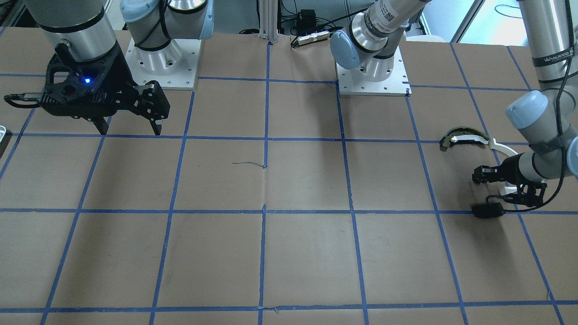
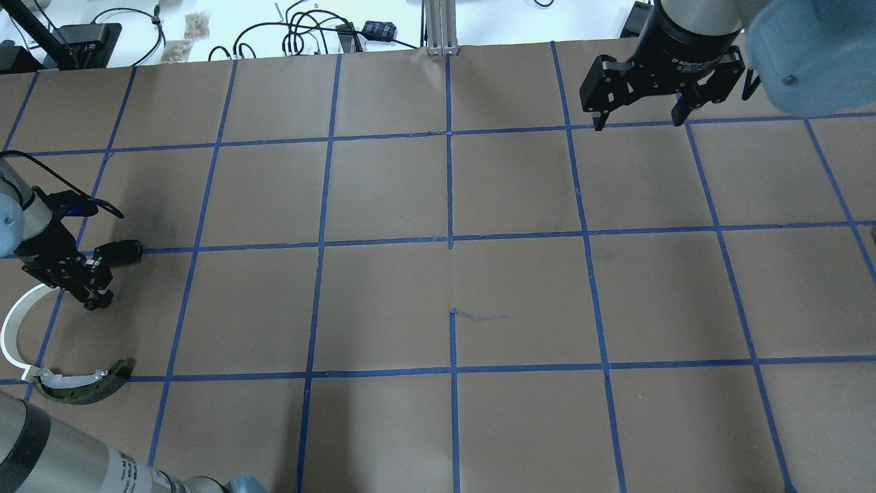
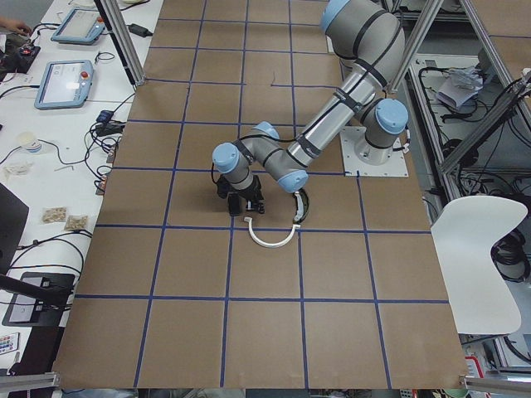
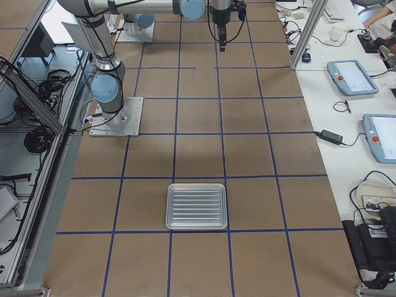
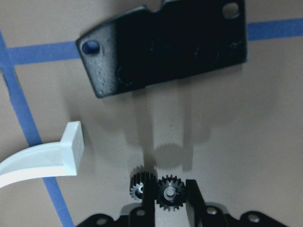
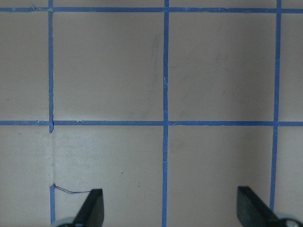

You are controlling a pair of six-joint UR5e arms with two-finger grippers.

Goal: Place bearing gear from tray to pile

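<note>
From the front, the left gripper (image 1: 479, 175) sits low near the table's (image 1: 298, 180) edge on the view's right, inside the pile (image 1: 508, 153). A white arc (image 1: 496, 146) runs behind it, an olive curved piece (image 1: 465, 136) lies toward the robot's base, and a black plate (image 1: 487, 210) lies just on the operators' side. The right gripper (image 1: 128, 130) hangs on the view's left with its jaws spread. A wide stretch of brown paper with blue tape lines (image 1: 266, 137) lies between the two.

From overhead, the left gripper (image 2: 92, 299) is close to the table's left edge, between the black plate (image 2: 126, 250) and the white arc (image 2: 10, 329).

In the left side view the near arm folds down over the arc (image 3: 272, 240). A white chair (image 3: 477, 249) stands off the table's long side.

In the right side view the tray (image 4: 197, 185) lies flat near that end of the table, and work benches with cables and tablets (image 4: 352, 77) run along the far side.

The left wrist view shows a small black gear (image 5: 165, 194) pinched between the fingers (image 5: 193, 198). It seems just above the paper, though contact cannot be judged. The plate lies ahead across a tape line, and the arc's square end is at the left.

The right wrist view shows parted fingertips (image 6: 92, 208) over taped paper.
</note>
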